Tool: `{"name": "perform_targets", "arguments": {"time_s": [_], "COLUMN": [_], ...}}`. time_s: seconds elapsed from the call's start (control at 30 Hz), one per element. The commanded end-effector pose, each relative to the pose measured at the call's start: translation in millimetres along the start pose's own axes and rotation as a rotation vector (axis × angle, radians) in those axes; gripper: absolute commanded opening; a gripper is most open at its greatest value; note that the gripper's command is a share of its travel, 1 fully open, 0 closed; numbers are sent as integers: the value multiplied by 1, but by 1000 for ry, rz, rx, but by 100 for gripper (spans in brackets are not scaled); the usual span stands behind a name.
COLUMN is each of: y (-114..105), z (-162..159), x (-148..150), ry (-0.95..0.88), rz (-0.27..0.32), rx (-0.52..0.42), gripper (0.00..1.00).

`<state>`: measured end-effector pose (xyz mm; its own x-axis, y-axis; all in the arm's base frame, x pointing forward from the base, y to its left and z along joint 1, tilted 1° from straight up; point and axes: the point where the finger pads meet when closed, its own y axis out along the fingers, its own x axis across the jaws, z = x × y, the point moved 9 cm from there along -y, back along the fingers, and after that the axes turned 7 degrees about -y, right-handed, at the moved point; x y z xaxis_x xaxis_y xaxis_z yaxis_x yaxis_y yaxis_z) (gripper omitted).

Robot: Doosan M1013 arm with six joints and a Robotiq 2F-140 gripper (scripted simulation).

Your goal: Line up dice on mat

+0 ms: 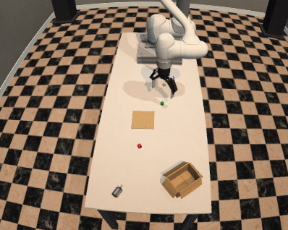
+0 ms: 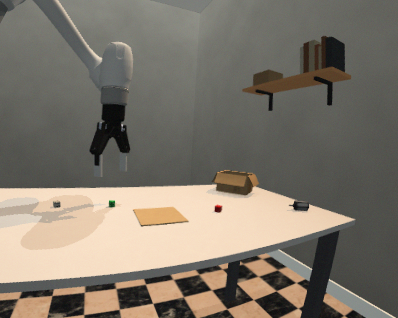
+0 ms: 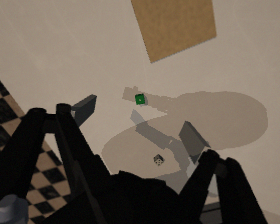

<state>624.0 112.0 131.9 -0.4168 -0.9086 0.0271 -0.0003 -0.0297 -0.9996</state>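
Note:
A tan mat (image 1: 142,119) lies flat in the middle of the table. A green die (image 1: 162,103) sits on the table between the mat and the robot's base. A red die (image 1: 139,145) sits on the far side of the mat from the base. A small grey die (image 2: 57,204) sits nearer the base than the green one. My gripper (image 2: 110,170) hangs open and empty, high above the table, roughly over the green die. In the wrist view the grey die (image 3: 159,160) and the green die (image 3: 139,99) show between my fingers, with the mat (image 3: 173,27) beyond.
An open cardboard box (image 1: 181,179) stands near the table's near right corner. A small dark canister (image 1: 116,191) lies near the near left corner. The arm's grey base plate (image 1: 150,50) is at the far end. A wall shelf (image 2: 297,80) holds books.

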Motion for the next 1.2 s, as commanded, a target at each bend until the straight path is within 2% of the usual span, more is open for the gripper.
{"name": "perform_targets", "arguments": {"time_s": [0.0,0.23,0.43,0.47,1.17], "y": [4,10,11,11,11], "z": [1,0,0,0,0], "x": [0,0,0,0,0], "ry": [-173,-439,-475,-475,-475], "rz": [10,10,10,10,10], "rx": [-5,-3,-3,-3,-3], "gripper": [100,100,100,29,29]}}
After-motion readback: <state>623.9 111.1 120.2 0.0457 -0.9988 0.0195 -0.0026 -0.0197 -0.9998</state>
